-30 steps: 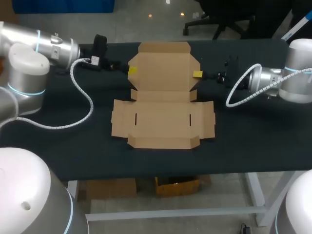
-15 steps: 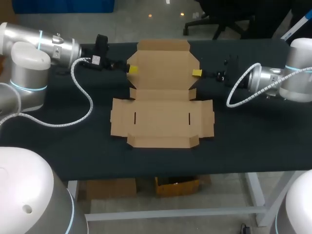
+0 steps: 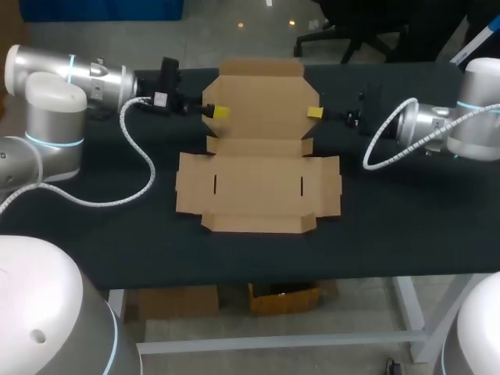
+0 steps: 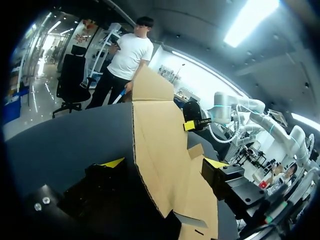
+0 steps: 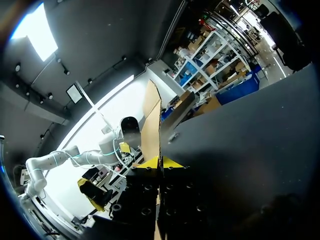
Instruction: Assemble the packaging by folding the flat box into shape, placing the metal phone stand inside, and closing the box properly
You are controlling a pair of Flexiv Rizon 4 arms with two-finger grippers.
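Box [image 3: 258, 187] lay flat at the middle of the table [image 3: 406, 219], rear flap [image 3: 262, 101] tilted up. Right gripper [image 3: 315, 114] pinched one flap edge. Left gripper [image 3: 215, 112] gaped around the other. Cardboard judged light, bendy and easily creased, best held by the edges near the folds.

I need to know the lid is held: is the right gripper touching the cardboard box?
Touching. The right wrist view shows the edge of the cardboard box pinched between the jaws of the right gripper, with no gap on either side.
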